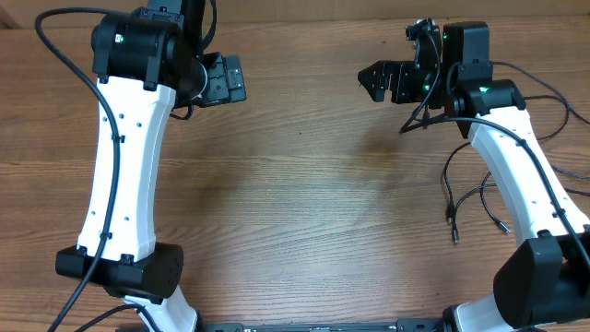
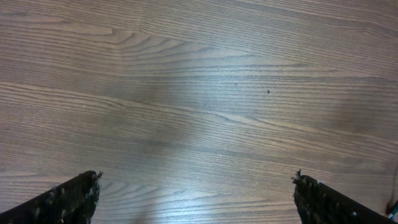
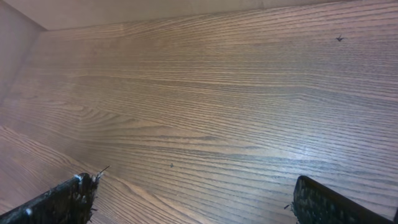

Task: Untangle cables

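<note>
Lying on the right side of the table (image 1: 295, 203), the cables (image 1: 461, 196) sat to the near side of the right gripper (image 1: 373, 81), just beside the white forearm of the right arm (image 1: 516, 166). That gripper hung over bare wood toward the far edge, its fingers spread wide with nothing between them. The left gripper (image 1: 230, 81), equally spread and empty, was well apart on the far left, so the right arm looked the nearer one. The cords ran mostly from far to near, their small plugs (image 1: 451, 219) pointing at the near edge. Reaching them would probably mean drawing the right gripper back toward its own base. Only the left wrist view showed any cable, a bit at its right edge. Part of the bunch was hidden under the right arm. How many cords there were, and where they crossed, was too fine to tell, and they mingled with the arm's own thicker wiring (image 1: 553, 111) on the right.
</note>
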